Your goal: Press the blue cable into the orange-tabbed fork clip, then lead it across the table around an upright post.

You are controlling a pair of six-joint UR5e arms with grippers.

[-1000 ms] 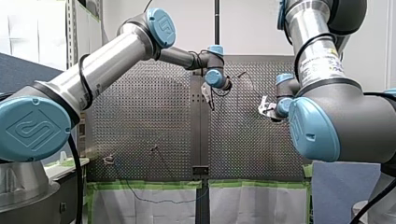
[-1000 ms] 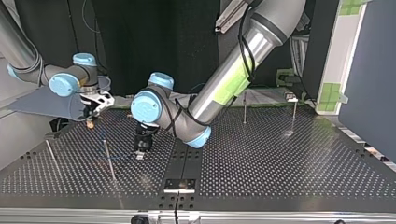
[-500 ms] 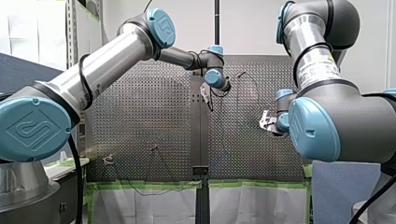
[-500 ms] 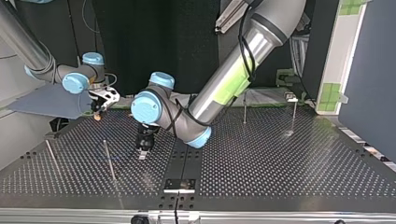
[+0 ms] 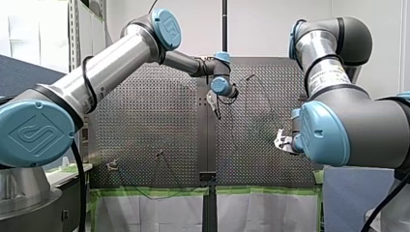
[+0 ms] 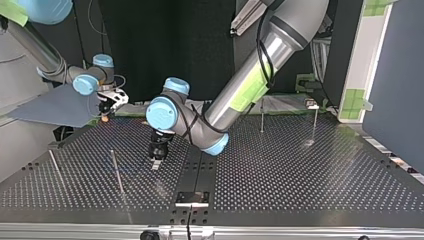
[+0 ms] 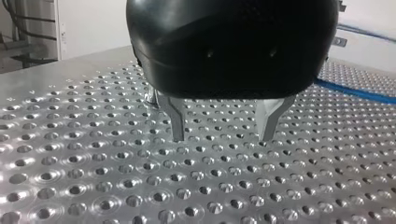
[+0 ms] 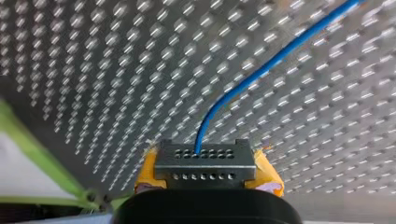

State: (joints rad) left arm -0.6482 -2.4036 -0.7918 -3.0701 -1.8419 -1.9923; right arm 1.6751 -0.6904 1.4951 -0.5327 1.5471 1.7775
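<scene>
While my right fingers pinch the cable to lead it, my left fingers hover wide, empty.

The perforated metal desk had a dark strip down its middle, ending at a small metal plate by the near edge. A black curtain hung behind it, and a grey board lay at the top view's left. Green tape bordered white sheets at the front view's bottom.
</scene>
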